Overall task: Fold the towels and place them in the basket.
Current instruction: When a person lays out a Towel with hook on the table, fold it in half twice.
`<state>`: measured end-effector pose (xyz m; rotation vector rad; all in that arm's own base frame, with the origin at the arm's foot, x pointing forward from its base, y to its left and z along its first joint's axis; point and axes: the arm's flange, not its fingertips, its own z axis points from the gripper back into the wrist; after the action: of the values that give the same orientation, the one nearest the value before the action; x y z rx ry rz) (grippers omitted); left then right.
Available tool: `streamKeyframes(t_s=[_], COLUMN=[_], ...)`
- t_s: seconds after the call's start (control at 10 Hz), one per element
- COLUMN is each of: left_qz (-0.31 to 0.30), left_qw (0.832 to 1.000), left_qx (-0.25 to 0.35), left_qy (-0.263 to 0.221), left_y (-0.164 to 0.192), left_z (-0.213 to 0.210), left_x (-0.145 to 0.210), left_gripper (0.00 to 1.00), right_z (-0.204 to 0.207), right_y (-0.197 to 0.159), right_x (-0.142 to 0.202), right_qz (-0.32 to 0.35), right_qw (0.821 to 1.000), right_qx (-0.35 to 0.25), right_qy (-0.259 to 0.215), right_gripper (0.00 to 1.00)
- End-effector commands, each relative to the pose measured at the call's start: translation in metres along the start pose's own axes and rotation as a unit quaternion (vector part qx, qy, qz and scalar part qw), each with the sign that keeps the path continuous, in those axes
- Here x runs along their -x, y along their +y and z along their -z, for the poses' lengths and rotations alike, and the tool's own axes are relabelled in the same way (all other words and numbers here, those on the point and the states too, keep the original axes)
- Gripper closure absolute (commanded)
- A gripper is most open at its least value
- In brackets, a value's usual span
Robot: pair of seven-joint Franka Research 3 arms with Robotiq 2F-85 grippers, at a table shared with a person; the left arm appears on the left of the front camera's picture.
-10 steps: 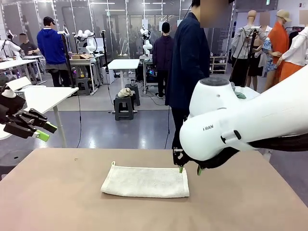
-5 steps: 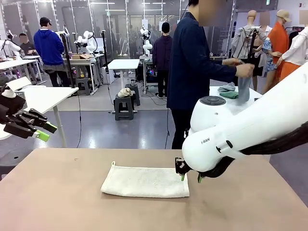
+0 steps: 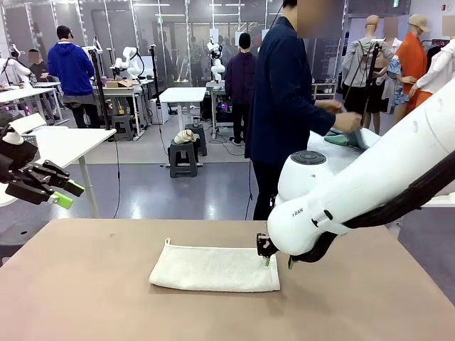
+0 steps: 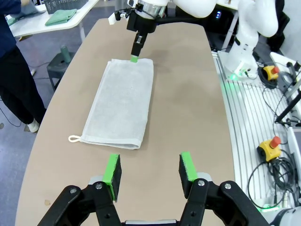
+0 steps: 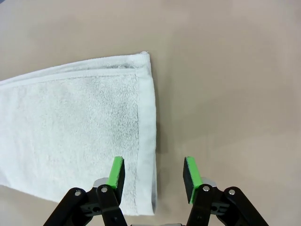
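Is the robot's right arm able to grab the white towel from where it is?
Probably yes. The right tool is open and straddles the end edge of the white towel, with nothing in between.

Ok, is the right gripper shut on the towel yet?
No, the right gripper is open: green pads apart, straddling the cream towel at its end edge, not pinching it.
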<state>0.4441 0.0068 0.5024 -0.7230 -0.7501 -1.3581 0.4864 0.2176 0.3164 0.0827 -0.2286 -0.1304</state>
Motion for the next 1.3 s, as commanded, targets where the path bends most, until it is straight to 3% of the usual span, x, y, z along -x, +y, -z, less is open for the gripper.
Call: streamKeyframes(t_s=[0.0, 0.4, 0.5, 1.2], left_qz=[0.001, 0.001, 0.001, 0.001], left_qw=[1.0, 1.0, 1.0, 1.0], left_qx=[0.0, 0.0, 0.0, 0.0], left_qy=[-0.002, -0.002, -0.002, -0.002], left_y=[0.0, 0.0, 0.0, 0.0], left_z=[0.0, 0.0, 0.0, 0.0], left_x=[-0.001, -0.001, -0.001, -0.001], left_gripper=[0.36, 0.36, 0.36, 0.36], right_z=[0.014, 0.024, 0.026, 0.035], right_y=[0.015, 0.021, 0.022, 0.021], right_x=[0.0, 0.001, 0.001, 0.001], right_qz=[0.027, 0.036, 0.036, 0.032], right_qw=[0.999, 0.999, 0.999, 0.999], right_qx=[0.007, 0.012, 0.014, 0.017], right_qy=[-0.022, -0.013, -0.009, -0.005], right_gripper=[0.36, 0.36, 0.56, 0.56])
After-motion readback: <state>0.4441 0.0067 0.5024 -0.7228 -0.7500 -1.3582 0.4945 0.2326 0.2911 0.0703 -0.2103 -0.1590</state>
